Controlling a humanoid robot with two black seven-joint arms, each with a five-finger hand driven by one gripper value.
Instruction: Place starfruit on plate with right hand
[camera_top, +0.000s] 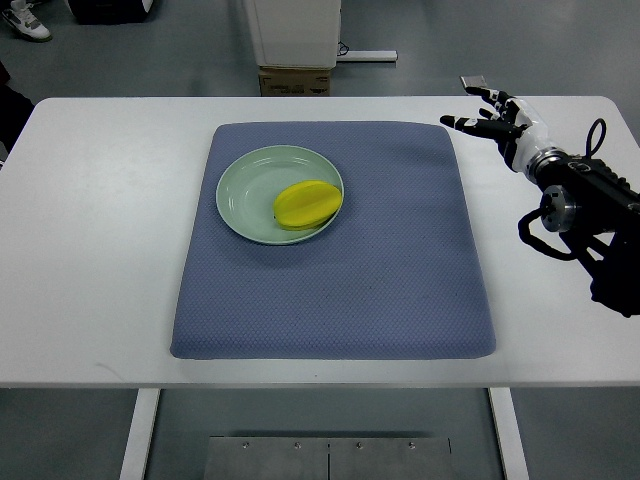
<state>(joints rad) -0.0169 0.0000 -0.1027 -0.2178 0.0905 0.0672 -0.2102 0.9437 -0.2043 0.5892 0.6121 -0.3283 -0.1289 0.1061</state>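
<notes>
your right robot hand (492, 116) sits over the far right part of the table (90, 250), just off the upper right corner of the blue mat (340, 290). its arm comes in from the right edge of the picture, angled up and to the left, with black cabling looped beside the wrist. the fingers are released and spread, pointing left toward the mat; nothing is in them, and the palm faces roughly sideways. the hand is well apart from the plate.

the starfruit (308, 204) is already on the pale green plate (245, 190). it lies on its side in the right half of the plate, its lower edge close to the rim nearest you. the plate itself rests on the upper left part of the mat, and the mat covers the middle of the white table.

beyond the table's far edge you can see a cardboard box (295, 80) on the grey floor.
</notes>
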